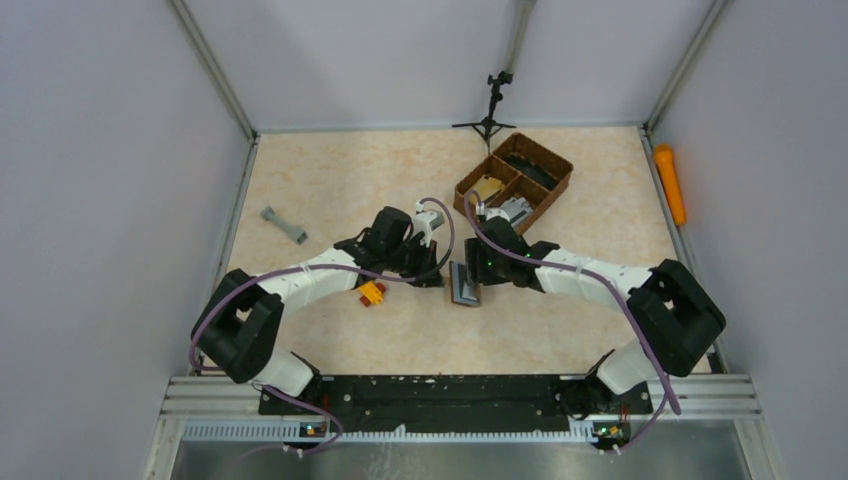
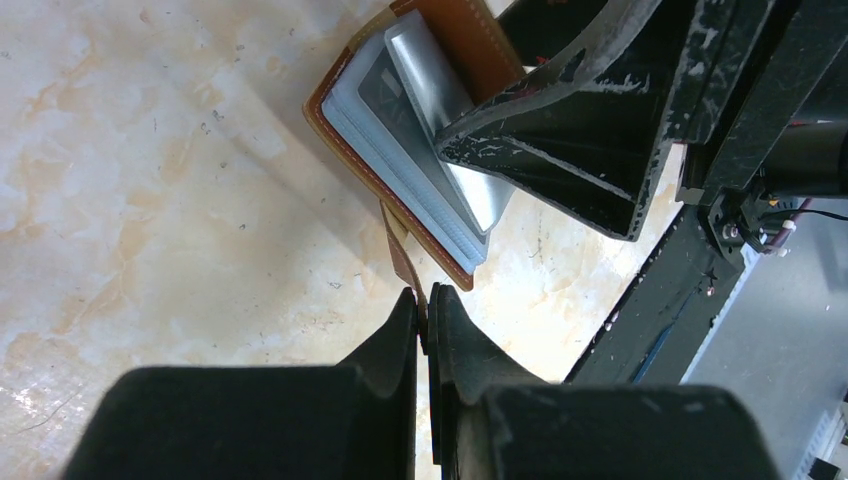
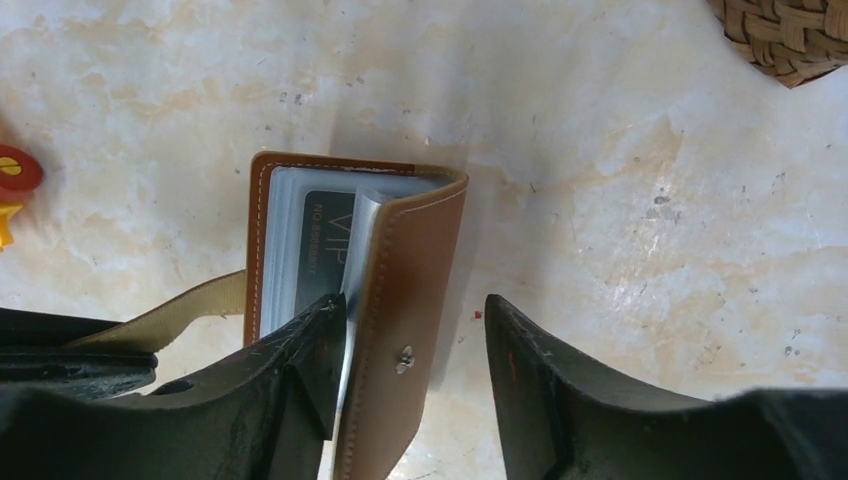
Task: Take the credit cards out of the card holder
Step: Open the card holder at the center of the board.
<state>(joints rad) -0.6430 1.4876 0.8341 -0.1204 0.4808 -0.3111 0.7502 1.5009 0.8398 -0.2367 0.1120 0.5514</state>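
CARD HOLDER PINNED: The left gripper [image 2: 425,298], fingers pressed fully together, pinches the olive strap tab [image 2: 400,250], apparently to anchor the wallet on the marbled table [image 1: 330,190]. The card holder [image 3: 410,260], stitched brown leather, lies open mid-table between both arms with one cover standing up. The credit cards [image 3: 322,245], flat and grey-silver, sit inside in clear sleeves. The right gripper [image 3: 410,370] straddles the raised cover, jaws partly apart and gripping nothing, seemingly to reach a card. A woven basket [image 1: 515,180] stands behind.
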